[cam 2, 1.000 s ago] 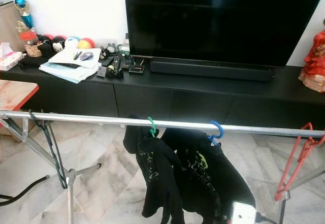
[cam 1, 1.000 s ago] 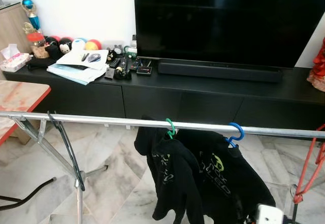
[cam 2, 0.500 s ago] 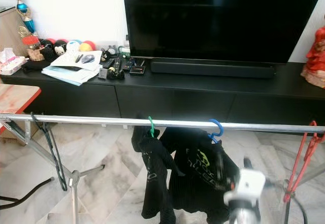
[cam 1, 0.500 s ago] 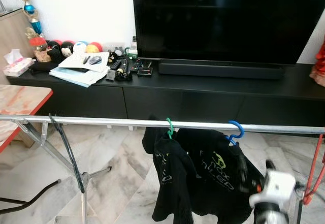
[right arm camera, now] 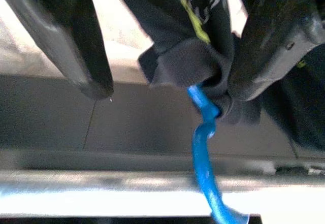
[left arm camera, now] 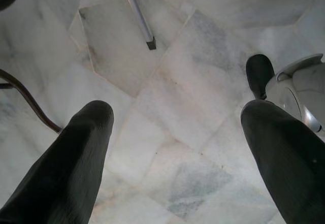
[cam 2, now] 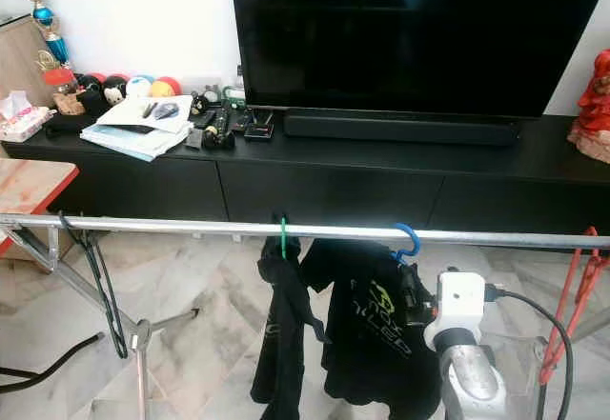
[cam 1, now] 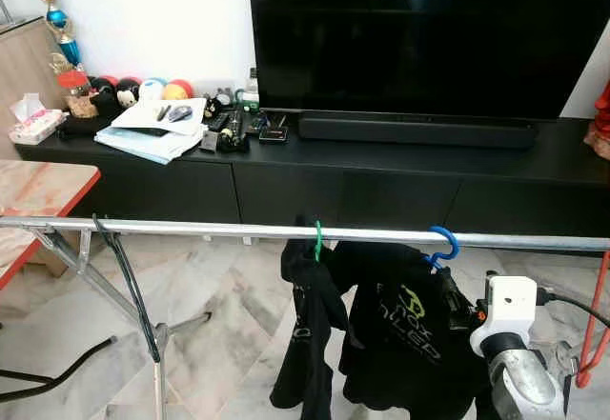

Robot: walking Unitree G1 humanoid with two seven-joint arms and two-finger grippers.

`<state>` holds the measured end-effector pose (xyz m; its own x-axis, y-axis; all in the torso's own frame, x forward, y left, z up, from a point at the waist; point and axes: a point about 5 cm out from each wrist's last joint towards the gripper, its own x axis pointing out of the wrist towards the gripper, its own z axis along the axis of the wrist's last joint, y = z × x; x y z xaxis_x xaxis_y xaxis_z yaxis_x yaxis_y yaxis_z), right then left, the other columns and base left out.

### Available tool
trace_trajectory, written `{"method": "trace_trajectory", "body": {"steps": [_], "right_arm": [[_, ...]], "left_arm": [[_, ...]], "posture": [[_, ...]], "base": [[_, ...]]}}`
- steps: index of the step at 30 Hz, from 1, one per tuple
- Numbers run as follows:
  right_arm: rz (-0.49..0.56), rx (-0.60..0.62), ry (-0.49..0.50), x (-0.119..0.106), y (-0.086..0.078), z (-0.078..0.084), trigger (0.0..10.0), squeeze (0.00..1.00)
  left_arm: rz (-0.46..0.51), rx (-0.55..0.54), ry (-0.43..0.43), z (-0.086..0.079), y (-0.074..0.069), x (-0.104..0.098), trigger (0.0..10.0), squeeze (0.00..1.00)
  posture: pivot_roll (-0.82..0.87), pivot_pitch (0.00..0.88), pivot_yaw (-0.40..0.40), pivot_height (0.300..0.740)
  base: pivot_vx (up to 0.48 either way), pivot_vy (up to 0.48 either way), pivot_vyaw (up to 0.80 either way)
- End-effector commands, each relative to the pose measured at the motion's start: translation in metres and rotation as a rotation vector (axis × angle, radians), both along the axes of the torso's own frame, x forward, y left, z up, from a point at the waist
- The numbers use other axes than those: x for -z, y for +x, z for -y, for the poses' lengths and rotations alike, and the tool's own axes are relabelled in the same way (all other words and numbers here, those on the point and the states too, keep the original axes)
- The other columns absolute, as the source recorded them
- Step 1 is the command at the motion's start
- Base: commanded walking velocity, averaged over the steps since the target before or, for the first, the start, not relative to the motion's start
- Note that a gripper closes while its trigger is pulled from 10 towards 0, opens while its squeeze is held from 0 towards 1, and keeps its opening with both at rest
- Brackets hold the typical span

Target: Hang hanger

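Observation:
A silver rail [cam 1: 191,229] runs across in front of me. A blue hanger hook [cam 1: 442,246] hangs on it and carries a black T-shirt [cam 1: 400,320] with a green print. A green hanger hook [cam 1: 317,239] to its left holds another black garment [cam 1: 307,344]. My right gripper [cam 1: 450,298] is raised to the T-shirt's collar just under the blue hook. In the right wrist view the right gripper [right arm camera: 170,89] is open, with the blue hook's neck [right arm camera: 202,132] and the collar between its fingers, close to one finger [right arm camera: 269,46]. My left gripper [left arm camera: 175,112] hangs open over the marble floor.
An empty black hanger [cam 1: 124,282] hangs at the rail's left end and a red hanger [cam 1: 593,330] at its right end. The rack's leg [cam 1: 154,363] stands at lower left. Behind are a black TV console [cam 1: 381,168], a big TV [cam 1: 419,39] and a red-edged table [cam 1: 43,187].
My right arm has risen from the bottom edge up to the T-shirt's collar under the blue hook. The garment on the green hanger has swung and turned edge-on.

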<state>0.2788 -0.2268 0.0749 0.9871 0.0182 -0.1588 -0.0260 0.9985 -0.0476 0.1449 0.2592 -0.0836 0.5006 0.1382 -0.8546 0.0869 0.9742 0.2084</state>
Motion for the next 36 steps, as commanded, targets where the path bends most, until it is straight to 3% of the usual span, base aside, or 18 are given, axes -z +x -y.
{"method": "trace_trajectory", "body": {"steps": [1, 10, 14, 18, 24, 29, 36], "right_arm": [[-0.012, -0.059, 0.01, -0.005, 0.006, -0.003, 10.0, 0.0], [-0.146, -0.26, -0.052, -0.012, 0.015, -0.002, 10.0, 0.0], [-0.21, -0.243, -0.125, -0.01, 0.022, 0.009, 10.0, 0.0], [-0.213, -0.211, -0.125, -0.013, 0.03, 0.012, 10.0, 0.0], [-0.23, -0.253, -0.085, -0.015, 0.042, 0.001, 10.0, 0.0], [-0.308, -0.332, -0.091, -0.003, 0.039, -0.007, 10.0, 0.0], [-0.325, -0.243, -0.107, 0.002, 0.042, 0.001, 10.0, 0.0]], "left_arm": [[-0.018, -0.014, -0.005, 0.001, -0.006, 0.003, 10.0, 0.0], [-0.041, 0.006, -0.021, 0.008, -0.017, 0.008, 10.0, 0.0], [-0.033, 0.005, -0.03, 0.013, -0.017, 0.01, 10.0, 0.0], [-0.021, 0.013, -0.035, 0.018, -0.015, 0.01, 10.0, 0.0], [-0.023, 0.019, -0.044, 0.024, -0.017, 0.012, 10.0, 0.0], [-0.037, 0.025, -0.045, 0.027, -0.018, 0.013, 10.0, 0.0], [-0.042, 0.028, -0.039, 0.028, -0.017, 0.014, 10.0, 0.0]], "posture": [[0.05, 0.0, 0.024, 0.74], [0.03, 0.0, 0.036, 0.74], [0.03, 0.0, 0.025, 0.74], [0.04, 0.012, 0.01, 0.74], [0.04, 0.023, 0.009, 0.74], [0.05, 0.029, 0.016, 0.74], [0.06, 0.032, 0.025, 0.74]], "base": [[0.0, 0.0, 0.0], [0.0, 0.0, 0.0], [0.0, 0.0, 0.0], [0.0, 0.0, 0.0], [0.0, 0.0, 0.0], [0.0, 0.0, 0.0], [0.0, 0.0, 0.0]]}}
